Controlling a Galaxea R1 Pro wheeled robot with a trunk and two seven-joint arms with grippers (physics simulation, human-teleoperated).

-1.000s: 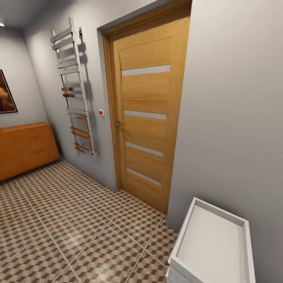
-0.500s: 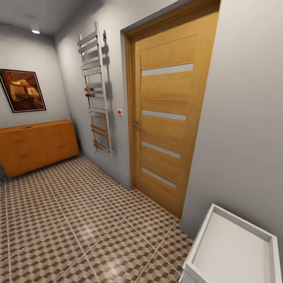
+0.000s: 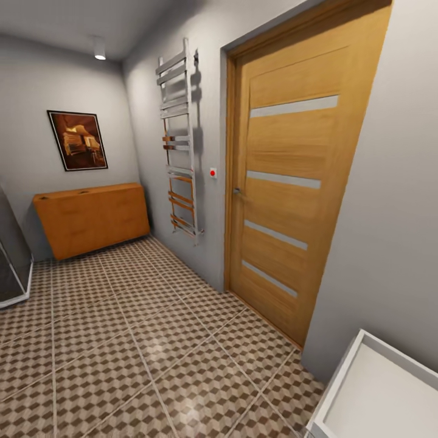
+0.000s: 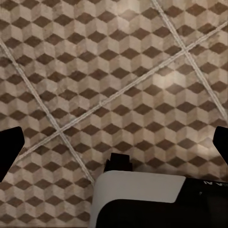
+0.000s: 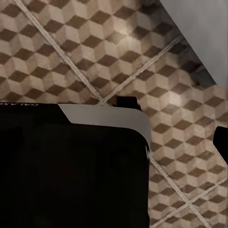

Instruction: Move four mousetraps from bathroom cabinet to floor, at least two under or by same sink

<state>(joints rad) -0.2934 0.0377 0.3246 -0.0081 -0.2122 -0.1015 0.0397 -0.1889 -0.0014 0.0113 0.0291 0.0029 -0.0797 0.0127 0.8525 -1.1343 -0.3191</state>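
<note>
View has swung left over bathroom floor [image 3: 152,340].

black claw fingers [image 4: 9,152], white-and-black rounded body panels

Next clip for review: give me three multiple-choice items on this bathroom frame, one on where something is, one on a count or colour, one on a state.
1. Where does the framed picture hang?
A. on the wall above the orange cabinet
B. on the wooden door
C. beside the white basin

2. How many pale horizontal strips cross the wooden door?
A. two
B. four
C. six

3. What state is the wooden door in?
A. wide open
C. taken off its frame
B. closed

Answers:
1. A, the head view shows the framed picture on the far wall directly over the orange cabinet.
2. B, four pale strips are stacked down the door's face.
3. B, the door sits flush in its frame with no gap onto another room.
</note>
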